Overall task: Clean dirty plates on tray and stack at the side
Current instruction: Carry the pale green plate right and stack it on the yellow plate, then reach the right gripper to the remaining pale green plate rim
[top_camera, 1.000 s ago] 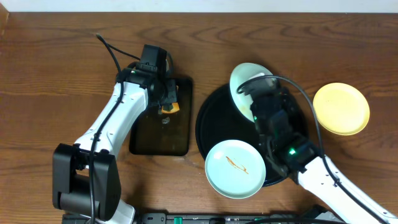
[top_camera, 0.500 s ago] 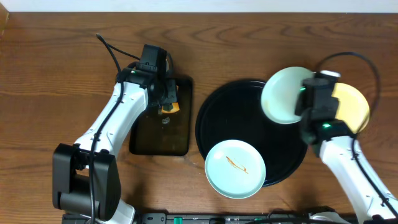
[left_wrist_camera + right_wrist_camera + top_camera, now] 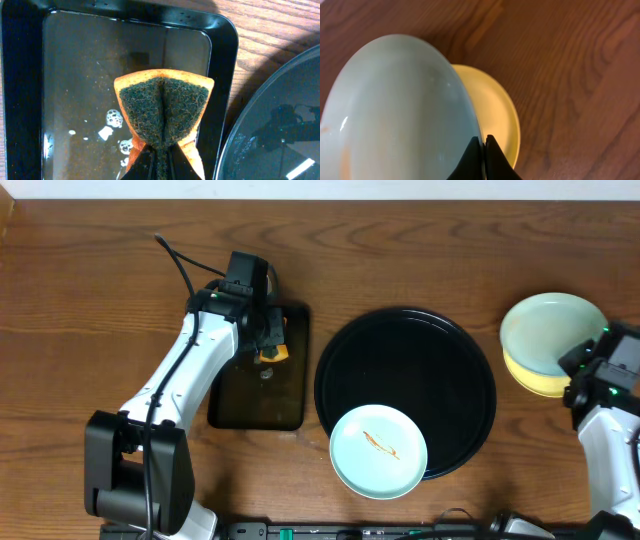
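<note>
My right gripper (image 3: 588, 360) (image 3: 483, 141) is shut on the rim of a mint-white plate (image 3: 550, 332) (image 3: 395, 110) and holds it over the pale yellow plate (image 3: 545, 383) (image 3: 495, 110) on the table at the far right. Whether the two plates touch I cannot tell. A second mint-white plate (image 3: 379, 451) with an orange-brown smear lies on the front rim of the round black tray (image 3: 405, 360). My left gripper (image 3: 268, 340) (image 3: 159, 160) is shut on an orange sponge (image 3: 164, 107) with a dark scrub face, over the rectangular tray.
The rectangular black tray (image 3: 258, 395) (image 3: 75, 75) holds soapy water and foam spots, left of the round tray. The round tray's rim (image 3: 280, 115) shows at the right of the left wrist view. A black cable (image 3: 175, 260) runs along my left arm.
My right arm carried the mint-white plate rightward off the round tray and now holds it over the yellow plate. The left arm and sponge have not moved.
</note>
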